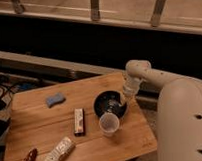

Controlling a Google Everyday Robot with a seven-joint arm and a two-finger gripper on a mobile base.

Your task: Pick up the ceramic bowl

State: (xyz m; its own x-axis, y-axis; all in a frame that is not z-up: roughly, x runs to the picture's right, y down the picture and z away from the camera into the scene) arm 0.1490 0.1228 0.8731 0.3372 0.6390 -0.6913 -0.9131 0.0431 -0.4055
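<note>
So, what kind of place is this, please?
Probably an indoor office or café corner at night, though this is uncertain. A small wooden table stands beside a dark window wall with a metal railing above. The gripper is at the shallow glossy black ceramic bowl, next to a pale translucent cup.

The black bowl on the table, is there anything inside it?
The ceramic bowl shows only faint light rings inside. The gripper reaches over its right rim, hiding that edge, and the pale cup in front covers its near rim.

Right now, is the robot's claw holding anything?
Cannot be told. The gripper sits at the right rim of the black ceramic bowl; whether it grips anything isn't visible.
</note>
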